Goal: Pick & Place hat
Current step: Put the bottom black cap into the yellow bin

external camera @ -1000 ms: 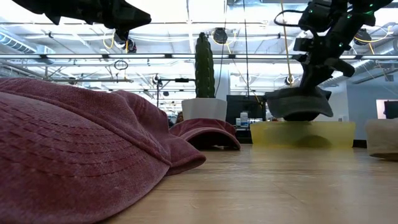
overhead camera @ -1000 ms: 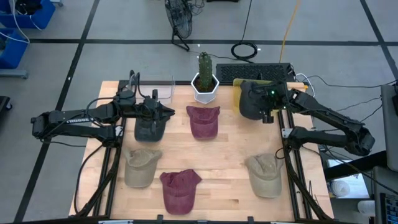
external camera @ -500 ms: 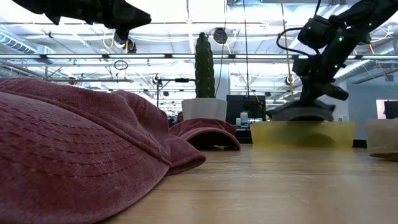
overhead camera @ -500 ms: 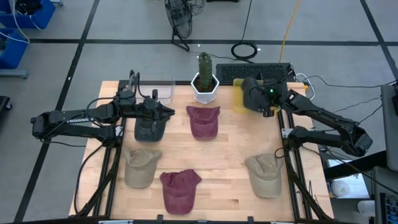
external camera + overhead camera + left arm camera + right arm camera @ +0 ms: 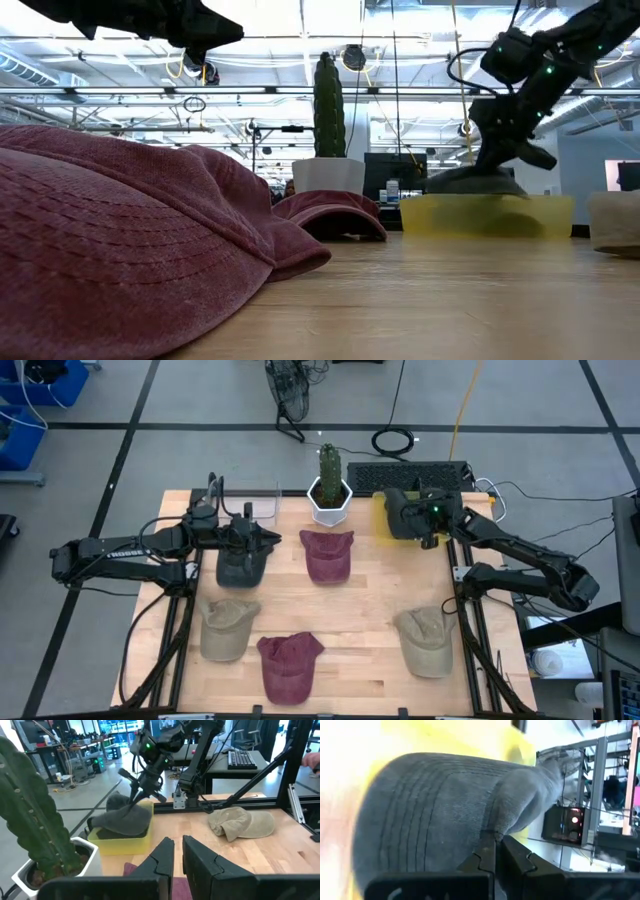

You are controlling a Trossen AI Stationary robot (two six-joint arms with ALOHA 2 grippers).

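Note:
A dark grey hat (image 5: 402,517) sits low in the yellow bin (image 5: 380,522) at the table's far right, and my right gripper (image 5: 420,528) is shut on it. In the low view the hat (image 5: 470,182) shows just above the bin's rim (image 5: 487,205). My left gripper (image 5: 270,540) waits in the air, part open, above a second dark grey hat (image 5: 240,568) on the left side of the table. My right gripper pinches a raised fold of the hat's crown (image 5: 495,827) between its two fingers. It comes from above, slanting down from the table's right (image 5: 505,150). The hat hangs below the fingers, with its lower part inside the yellow bin (image 5: 122,840).
A maroon hat (image 5: 327,555) lies mid-table, and another maroon hat (image 5: 288,665) lies near the front edge. Khaki hats lie at near left (image 5: 228,628) and near right (image 5: 425,642). A cactus in a white pot (image 5: 329,490) and a clear container (image 5: 258,502) stand at the far edge.
My right gripper has carried the dark grey hat toward the far edge and down. The hat hung clear above the yellow bin's rim a second ago; now it has sunk into the bin. The gripper has stayed shut on it.

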